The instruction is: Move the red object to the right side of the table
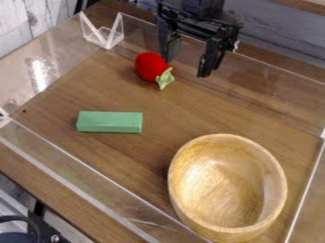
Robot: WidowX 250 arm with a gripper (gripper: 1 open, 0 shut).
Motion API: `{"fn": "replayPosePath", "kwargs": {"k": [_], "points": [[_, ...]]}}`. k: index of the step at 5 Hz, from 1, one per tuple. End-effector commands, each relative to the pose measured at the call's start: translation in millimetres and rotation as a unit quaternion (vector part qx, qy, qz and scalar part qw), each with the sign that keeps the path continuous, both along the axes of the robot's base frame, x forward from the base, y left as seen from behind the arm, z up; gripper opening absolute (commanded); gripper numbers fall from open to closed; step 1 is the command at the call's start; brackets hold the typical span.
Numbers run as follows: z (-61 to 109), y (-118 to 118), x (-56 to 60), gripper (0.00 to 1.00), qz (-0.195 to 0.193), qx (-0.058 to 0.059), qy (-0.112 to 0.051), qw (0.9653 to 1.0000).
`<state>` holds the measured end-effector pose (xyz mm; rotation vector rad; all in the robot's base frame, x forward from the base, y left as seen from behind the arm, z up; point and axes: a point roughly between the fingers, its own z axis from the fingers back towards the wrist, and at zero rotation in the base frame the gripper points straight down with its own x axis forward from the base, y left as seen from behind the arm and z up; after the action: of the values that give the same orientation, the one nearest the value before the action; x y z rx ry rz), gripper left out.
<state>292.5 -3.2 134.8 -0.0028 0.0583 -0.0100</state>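
The claw point(187, 59) hangs over the far part of the counter point(216, 104), pointing down, its two dark fingers point(207, 62) spread wide with nothing between them. The red object point(151, 65) sits on the wood at the left finger as the camera sees it — so close that the finger overlaps its upper edge, and contact cannot be ruled in or out. It lies a touch nearer the camera than the gap between the fingers, with its pale green tip pointing toward the camera and slightly right. So the toy is not yet centred under the claw; the next move probably calls for a small shift left and toward the camera before descending. Further out, a green block point(109, 121) lies flat toward the left, and a wooden bowl point(229, 184) fills the near right corner — ground the toy will likely have to avoid.
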Motion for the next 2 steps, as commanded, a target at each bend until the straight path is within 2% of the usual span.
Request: {"fn": "replayPosePath", "kwargs": {"k": [1, 2], "points": [[-16.0, 4.8, 3.1, 1.00, 0.035, 0.002, 0.005, 0.9994], [-24.0, 27.7, 10.1, 1.00, 0.100, 0.000, -0.011, 0.9949]]}}
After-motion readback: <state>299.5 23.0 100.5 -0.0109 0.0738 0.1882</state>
